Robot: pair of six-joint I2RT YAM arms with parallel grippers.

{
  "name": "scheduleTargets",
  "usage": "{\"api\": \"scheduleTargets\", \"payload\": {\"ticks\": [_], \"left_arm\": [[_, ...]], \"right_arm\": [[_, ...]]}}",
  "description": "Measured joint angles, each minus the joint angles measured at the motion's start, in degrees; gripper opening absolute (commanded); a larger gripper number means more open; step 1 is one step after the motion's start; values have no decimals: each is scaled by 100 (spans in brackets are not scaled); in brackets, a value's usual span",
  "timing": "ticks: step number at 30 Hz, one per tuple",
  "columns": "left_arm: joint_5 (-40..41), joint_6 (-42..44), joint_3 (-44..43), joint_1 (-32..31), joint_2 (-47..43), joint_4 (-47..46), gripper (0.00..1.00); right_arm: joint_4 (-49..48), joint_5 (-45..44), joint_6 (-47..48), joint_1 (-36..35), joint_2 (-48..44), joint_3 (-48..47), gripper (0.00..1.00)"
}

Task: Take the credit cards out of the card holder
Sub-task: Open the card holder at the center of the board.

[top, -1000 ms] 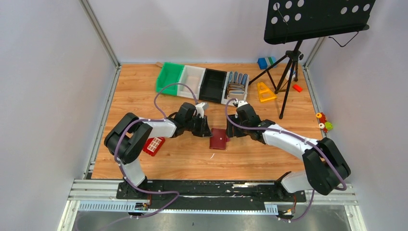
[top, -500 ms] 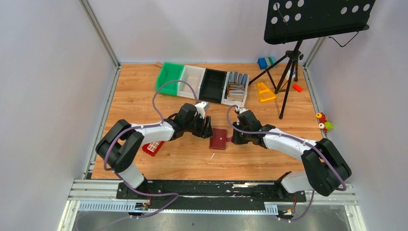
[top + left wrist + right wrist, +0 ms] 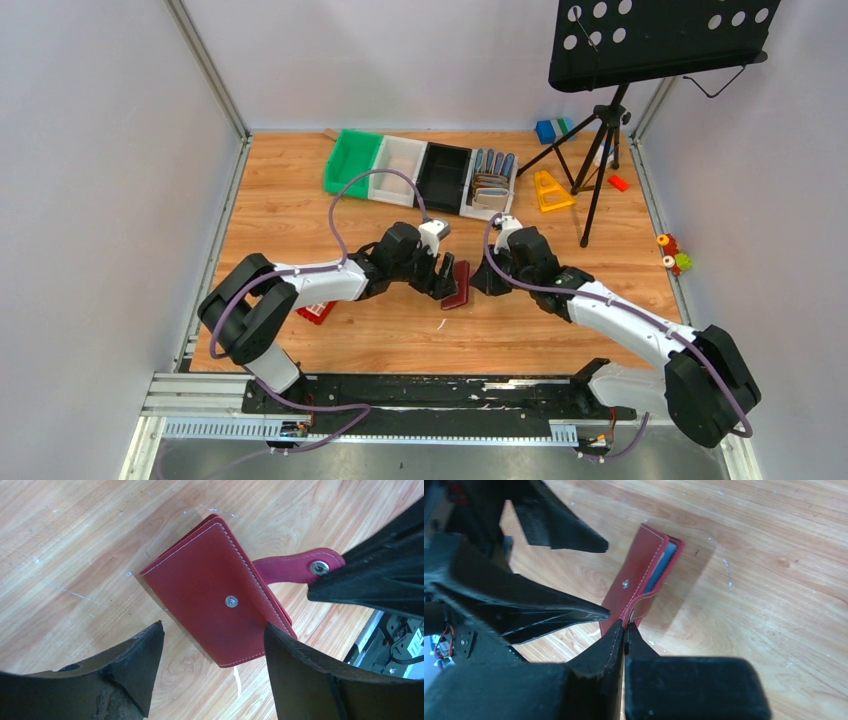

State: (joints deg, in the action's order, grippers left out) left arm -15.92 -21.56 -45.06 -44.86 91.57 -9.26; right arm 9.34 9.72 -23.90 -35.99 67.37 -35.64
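Note:
The maroon card holder (image 3: 458,285) stands tilted on its edge between my two grippers. Its closed cover with a metal snap (image 3: 220,605) faces the left wrist view. My right gripper (image 3: 624,625) is shut on the holder's snap tab (image 3: 295,565) and holds that side up. A pale blue-grey edge of the credit cards (image 3: 659,570) shows inside the fold (image 3: 634,585); the rest of them is hidden. My left gripper (image 3: 214,630) is open, its fingers on either side of the holder's near corner without touching it. In the top view the left gripper (image 3: 445,275) and right gripper (image 3: 478,280) nearly meet.
Green (image 3: 352,160), white (image 3: 397,168) and black (image 3: 442,175) bins and a tray of upright wallets (image 3: 490,182) line the back. A music stand tripod (image 3: 600,150) and a yellow piece (image 3: 550,190) stand at back right. A red grid piece (image 3: 318,310) lies under the left arm.
The right gripper shut on the snap tab and raised the holder from flat onto its edge. The left gripper opened beside the holder.

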Motion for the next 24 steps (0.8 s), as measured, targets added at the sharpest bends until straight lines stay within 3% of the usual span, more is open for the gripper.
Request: {"api": "scheduleTargets", "payload": {"ticks": [10, 18, 24], "left_arm": [[-387, -212, 37, 0, 208, -330, 100], [-481, -216, 153, 0, 188, -459, 99], [-260, -109, -87, 0, 234, 24, 100]], "right_arm": [[-24, 291, 11, -98, -52, 24, 1], [-17, 321, 24, -111, -68, 24, 1], [24, 273, 28, -111, -160, 24, 1]]}}
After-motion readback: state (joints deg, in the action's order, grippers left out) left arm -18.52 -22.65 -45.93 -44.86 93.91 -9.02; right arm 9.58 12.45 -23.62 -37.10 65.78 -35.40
